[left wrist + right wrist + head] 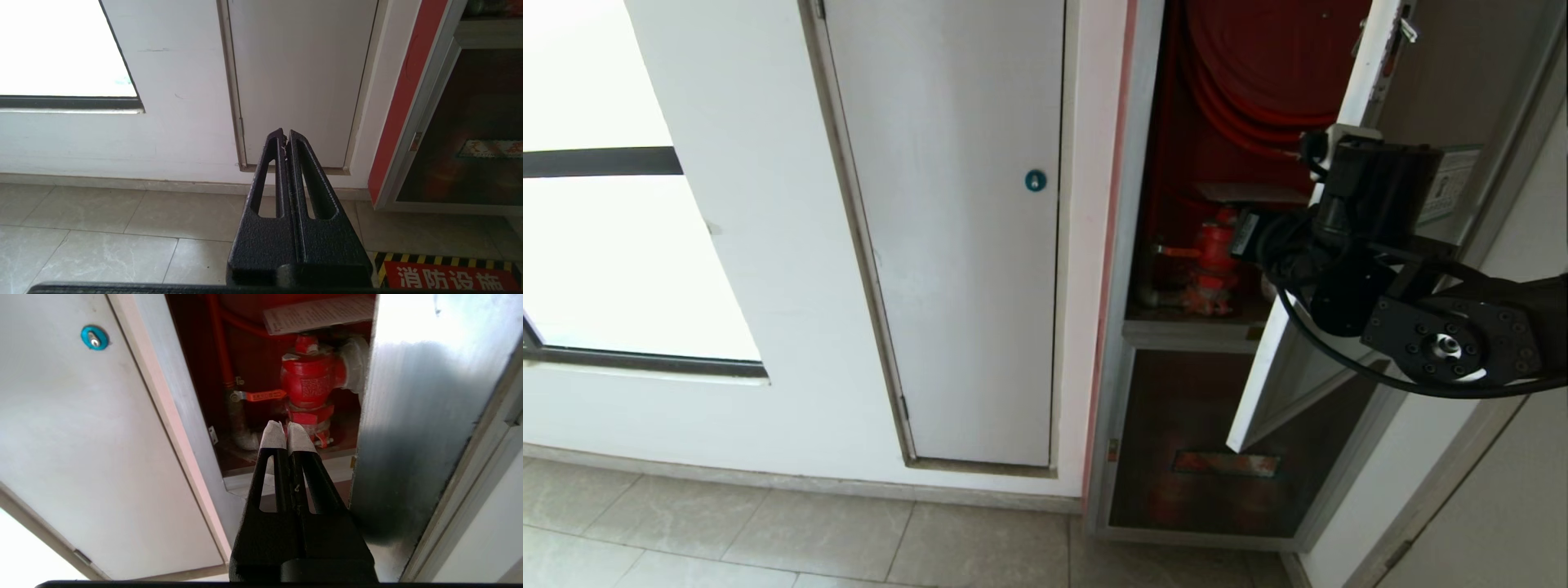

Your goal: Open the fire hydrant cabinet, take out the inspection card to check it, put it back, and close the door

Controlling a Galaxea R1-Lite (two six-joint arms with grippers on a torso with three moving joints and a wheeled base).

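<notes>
Head view: the fire hydrant cabinet (pixel 1176 343) stands at the right of the frame with its door (pixel 1290 359) swung partly open, the door's pale edge running diagonally down from the upper right. Inside the red interior, the inspection card (pixel 1250 193) lies flat in the middle of the opening, just above the red valve (pixel 1215 261); coils of red hose (pixel 1258 90) fill the top. In the right wrist view the card (pixel 318 313) shows at the upper centre as a white sheet with fine print, above the valve (pixel 310 384).

The right gripper (pixel 287 435) points into the opening at the valve, below the card and apart from it, its jaws pressed together and holding nothing. The left gripper (pixel 286 139), also closed and empty, is aimed at the white panel door (pixel 298 77) and tiled floor (pixel 102 237), away from the work.

The step in hand appears to be swinging the door further open with the right arm. The next move likely calls for parting the jaws, rising to the card's edge and pinching it without striking the door edge beside the arm.
</notes>
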